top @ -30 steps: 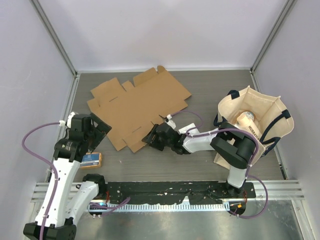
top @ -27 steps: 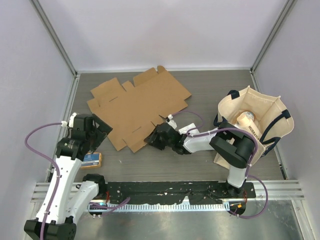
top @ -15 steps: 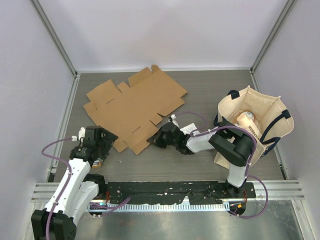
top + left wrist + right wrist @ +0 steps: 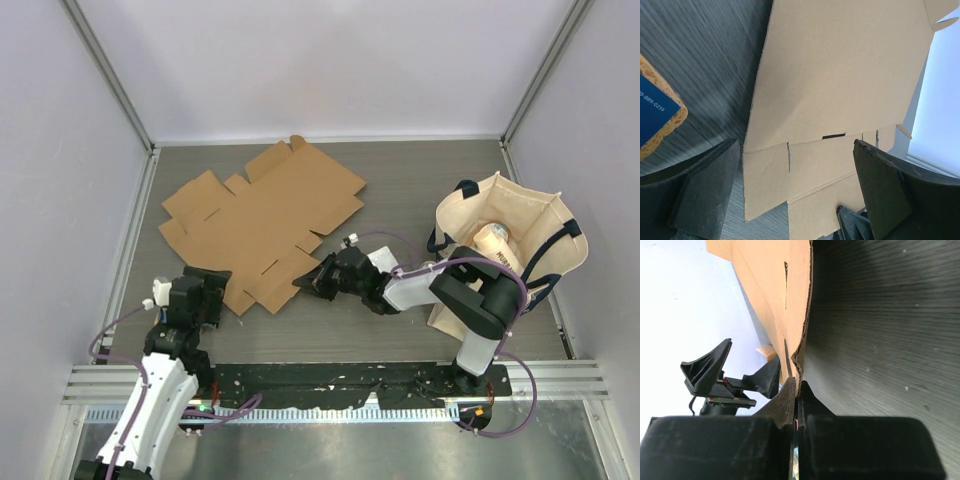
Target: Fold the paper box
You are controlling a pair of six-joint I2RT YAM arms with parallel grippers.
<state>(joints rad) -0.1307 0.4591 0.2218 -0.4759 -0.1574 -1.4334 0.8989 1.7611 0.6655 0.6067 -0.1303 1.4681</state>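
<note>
While the right gripper [image 4: 320,282] pinches the flat brown corrugated cardboard sheet [image 4: 255,220] by its near edge, the left gripper [image 4: 210,287] hangs spread wide.

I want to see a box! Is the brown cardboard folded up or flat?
Flat, not folded. The brown corrugated cardboard sheet lies spread on the grey table, flaps and slots showing; the right fingers pinch its near edge.

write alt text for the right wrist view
The right claw is shut on the edge of a flat brown cardboard sheet lying on a dark wood-grain table. The open left claw shows beyond it.
</note>
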